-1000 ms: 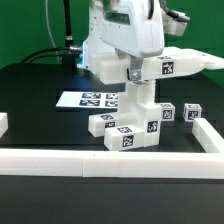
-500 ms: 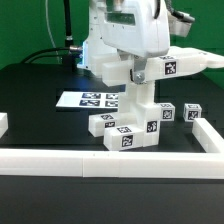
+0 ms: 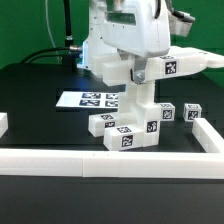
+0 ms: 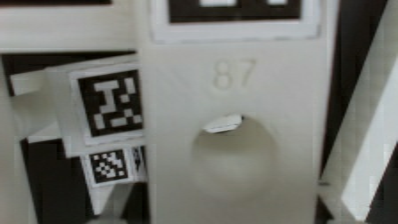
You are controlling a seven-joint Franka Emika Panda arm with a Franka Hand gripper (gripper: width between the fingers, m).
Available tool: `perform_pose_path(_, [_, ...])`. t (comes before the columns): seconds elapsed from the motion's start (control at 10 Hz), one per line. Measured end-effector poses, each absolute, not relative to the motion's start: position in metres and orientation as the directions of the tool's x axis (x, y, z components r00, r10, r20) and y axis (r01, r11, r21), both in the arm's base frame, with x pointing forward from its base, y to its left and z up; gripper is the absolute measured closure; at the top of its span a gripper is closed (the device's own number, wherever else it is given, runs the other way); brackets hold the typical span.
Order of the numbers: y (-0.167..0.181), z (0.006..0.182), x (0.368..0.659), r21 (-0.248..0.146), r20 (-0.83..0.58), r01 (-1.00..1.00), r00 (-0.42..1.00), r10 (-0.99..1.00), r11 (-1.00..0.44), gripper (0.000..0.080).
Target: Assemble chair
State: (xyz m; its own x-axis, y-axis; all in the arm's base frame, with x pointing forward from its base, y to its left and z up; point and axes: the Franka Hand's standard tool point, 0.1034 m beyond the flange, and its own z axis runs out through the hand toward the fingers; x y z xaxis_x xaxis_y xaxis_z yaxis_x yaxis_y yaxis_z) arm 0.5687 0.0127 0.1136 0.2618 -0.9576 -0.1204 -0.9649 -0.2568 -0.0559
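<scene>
My gripper (image 3: 139, 77) hangs over the middle of the table, shut on a flat white chair slab (image 3: 172, 66) that carries a square tag and sticks out toward the exterior view's right. Below it an upright white part (image 3: 141, 104) rises from a low tagged chair assembly (image 3: 127, 135) on the table; whether slab and upright touch is unclear. In the wrist view the held slab (image 4: 231, 120) fills the picture, showing an embossed number and an oval hollow, with a tagged part (image 4: 111, 100) behind it. The fingertips are mostly hidden.
Two small cube-ended tagged parts (image 3: 167, 113) (image 3: 191, 112) lie at the exterior view's right of the assembly. The marker board (image 3: 88, 100) lies flat behind it. A white border rail (image 3: 100, 161) runs along the front and up the right side (image 3: 208, 135).
</scene>
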Motion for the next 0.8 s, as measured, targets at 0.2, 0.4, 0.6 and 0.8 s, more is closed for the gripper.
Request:
perform_pose_path(0.2, [0.0128,0.1135,0.5686,-0.056,-0.121,-0.965,0.262,-0.958,-0.257,0.0515])
perform_pose_path(0.4, [0.013,0.1134,0.5686,-0.055,-0.122,-0.967,0.252,-0.96,-0.247,0.0515])
perform_pose_path(0.6, [0.013,0.1134,0.5686,-0.055,-0.122,-0.967,0.254,-0.959,-0.249,0.0515])
perform_pose_path(0.8, [0.0133,0.1137,0.5683,-0.049,-0.12,-0.965,0.263,-0.957,-0.259,0.0515])
